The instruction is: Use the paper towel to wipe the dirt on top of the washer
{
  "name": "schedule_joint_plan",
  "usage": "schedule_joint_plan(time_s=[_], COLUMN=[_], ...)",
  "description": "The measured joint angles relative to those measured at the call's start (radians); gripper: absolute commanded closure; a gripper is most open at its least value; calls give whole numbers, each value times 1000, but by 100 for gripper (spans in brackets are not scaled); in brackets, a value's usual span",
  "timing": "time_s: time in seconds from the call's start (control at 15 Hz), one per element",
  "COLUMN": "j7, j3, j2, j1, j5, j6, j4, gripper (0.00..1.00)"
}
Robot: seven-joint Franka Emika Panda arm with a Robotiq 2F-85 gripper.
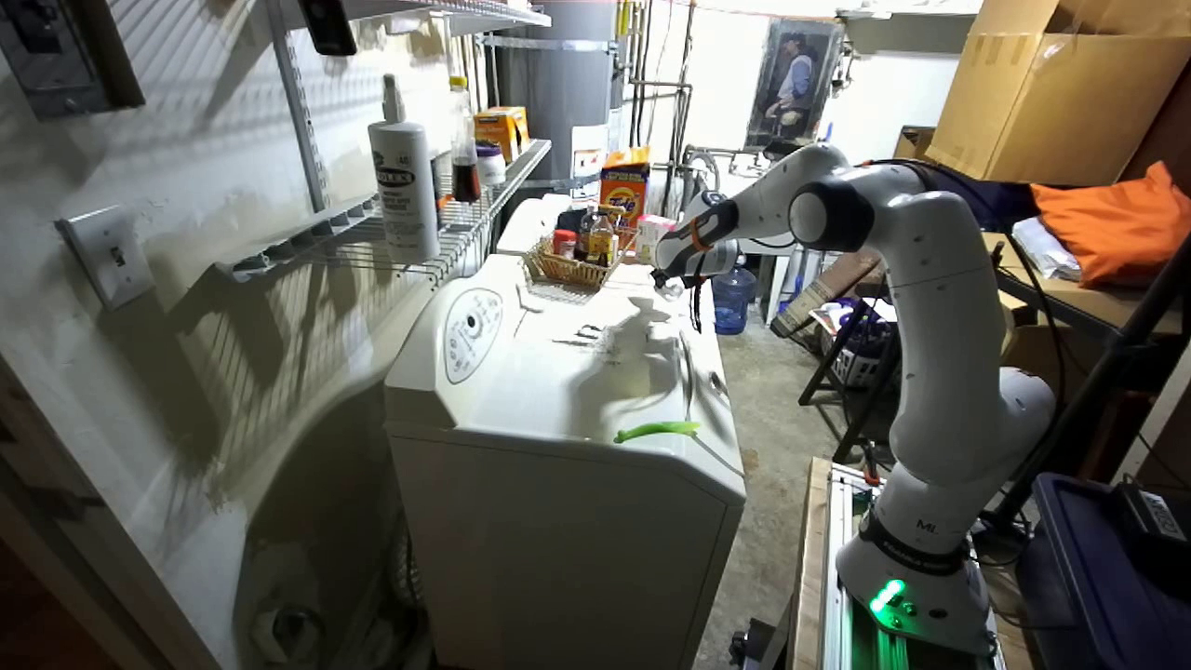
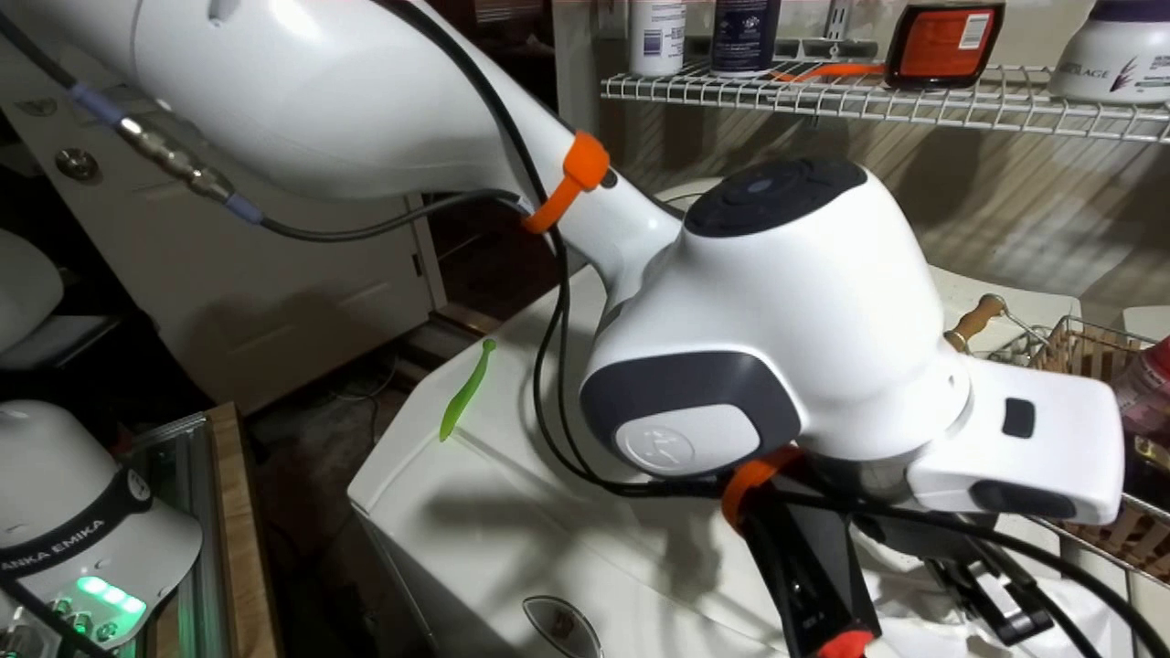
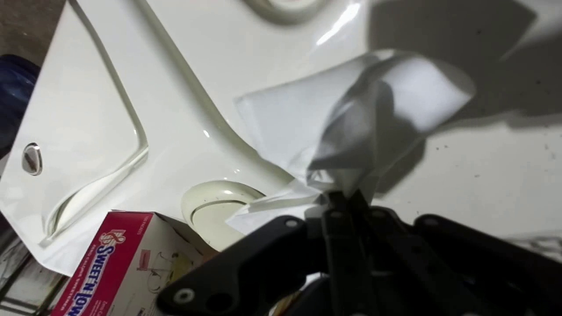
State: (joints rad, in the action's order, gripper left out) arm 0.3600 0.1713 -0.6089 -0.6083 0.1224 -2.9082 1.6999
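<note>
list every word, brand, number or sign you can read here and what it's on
"SWEET'N LOW": pink-and-white box
"ZERO CALORIE SWEETENER": same box, smaller print
"Tide": tall orange box
"ANKA EMIKA", start cut off: robot base
"ML": robot arm, just above its base
"LAGE", a word's end: white jar
Others, like on the tall white bottle: too small or blurred

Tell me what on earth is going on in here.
A robot arm is holding a crumpled paper towel in its closed jaws, over the top of a white washer. What looks like dirt dots the surface near the towel, so the wiping seems unfinished. Whether the towel touches the washer is hard to tell.
</note>
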Motion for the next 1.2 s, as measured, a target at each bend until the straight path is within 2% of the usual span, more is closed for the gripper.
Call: schedule_joint_plan(time_s=[0.2, 0.4, 1.2], j7=[1, 1, -55], j3=[15, 5, -143], j2=[-28, -55, -71], j1=[-1, -1, 16], j5=[-60, -71, -68], j6=[5, 4, -85], j4=[1, 1, 21], gripper=[99, 99, 99])
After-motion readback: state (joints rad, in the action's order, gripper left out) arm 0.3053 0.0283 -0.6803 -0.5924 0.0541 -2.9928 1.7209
